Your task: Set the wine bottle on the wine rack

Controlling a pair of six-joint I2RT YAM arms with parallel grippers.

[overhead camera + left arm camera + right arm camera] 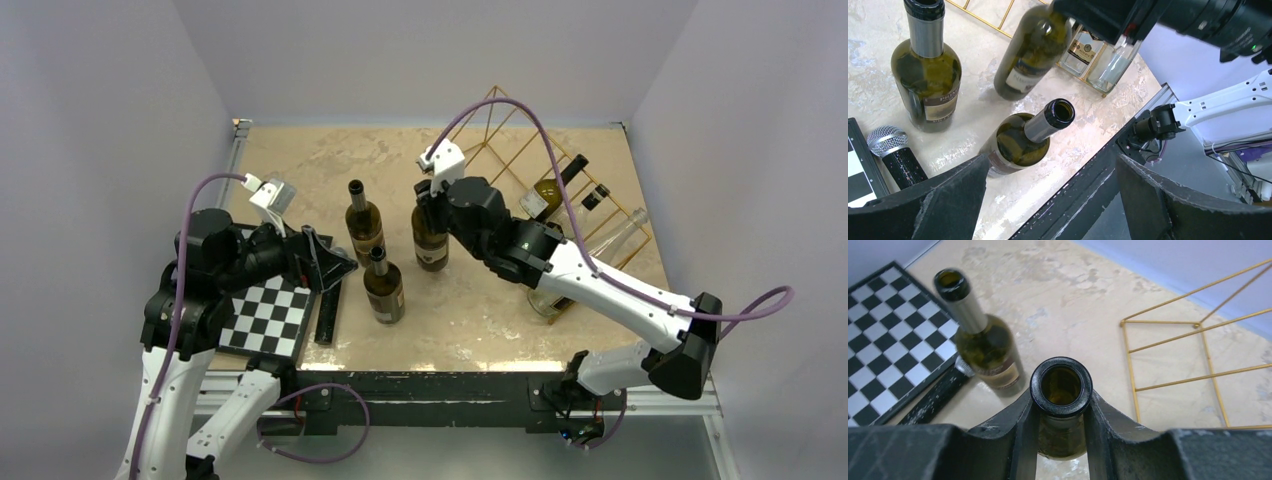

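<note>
Wine rack (530, 160) (1199, 325): thin gold wire frame with parallel bars, lying on the marble-look bench (300, 160)
Wine bottle (430, 240) (1033, 45) (1060, 385): dark green glass, open mouth, pale label; it stands upright just beside the wine rack's left end as the top view shows it, outside the wires and not on the rack; whether its base touches the bench cannot be told
Right gripper (432, 200) (1060, 407): fingers (1020, 420) clenched on the wine bottle's neck, one on each side just under the lip
Left gripper (328, 262) (1050, 160): fingers (948, 200) spread wide and grasping nothing; well apart from the wine rack, beyond the loose bottles
Labelled bottle (548, 195) (1083, 50): dark, black-capped, lying slanted among the wine rack's wires
Clear bottle (612, 240) (1110, 65): lying slanted in the wine rack just beside the labelled bottle, partly hidden by the right arm
Rear green bottle (363, 225) (925, 75) (983, 340): upright, open, on the side of the wine bottle away from the wine rack, near it but apart
Front green bottle (383, 285) (1020, 142): upright, open, farther from the wine rack than the wine bottle and just beside the rear green bottle
Chessboard (268, 318) (888, 335): black-and-white, flat, well apart from the wine rack, past both green bottles
Microphone (330, 315) (895, 157): black handle, silver mesh head, lying along the chessboard edge that faces the wine rack
</note>
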